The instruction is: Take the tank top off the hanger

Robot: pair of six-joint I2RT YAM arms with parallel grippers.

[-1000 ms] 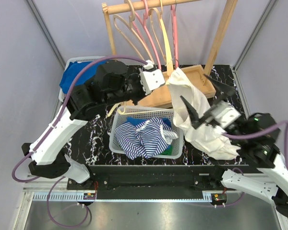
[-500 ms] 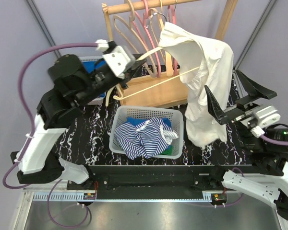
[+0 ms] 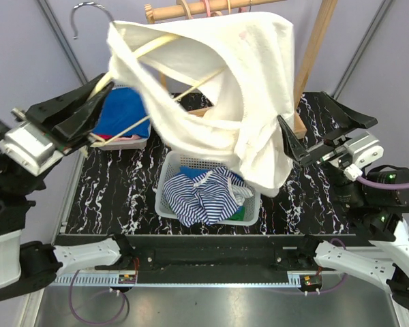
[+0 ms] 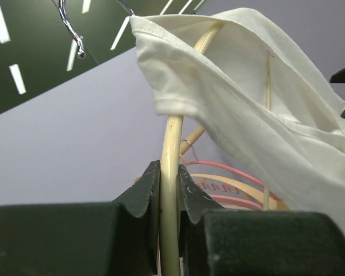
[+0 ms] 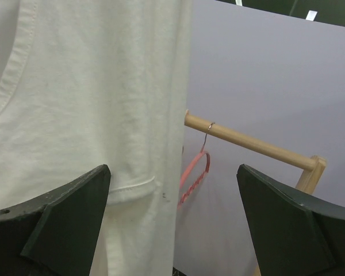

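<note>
Left gripper [image 4: 168,172], at far left and raised high: jaws narrow, clamped on one cream arm of the hanger [image 4: 170,138], whose hook points up and free of the rack [image 3: 313,48]. Tank top [image 3: 218,82], centre: white, on the hanger, one strap looped over the arm just above the clamp, the body stretched rightward and sagging, its hem hanging above the right end of the basket [image 3: 165,178] of striped clothing. Right gripper [image 5: 173,169], at right: jaws spread wide, empty, just beside the lower part of the garment; in the wrist view the cloth reaches past the left finger, into the left part of the gap between the two. The step in hand appears to be taking hold of the cloth. To do it well, the right gripper should probably advance until a fold of the body or hem sits well between the fingers, close on a thick bunch rather than a thin edge, then draw down and away to the right while the left holds the hanger firm, so the straps slide off the arm ends instead of snagging.
</note>
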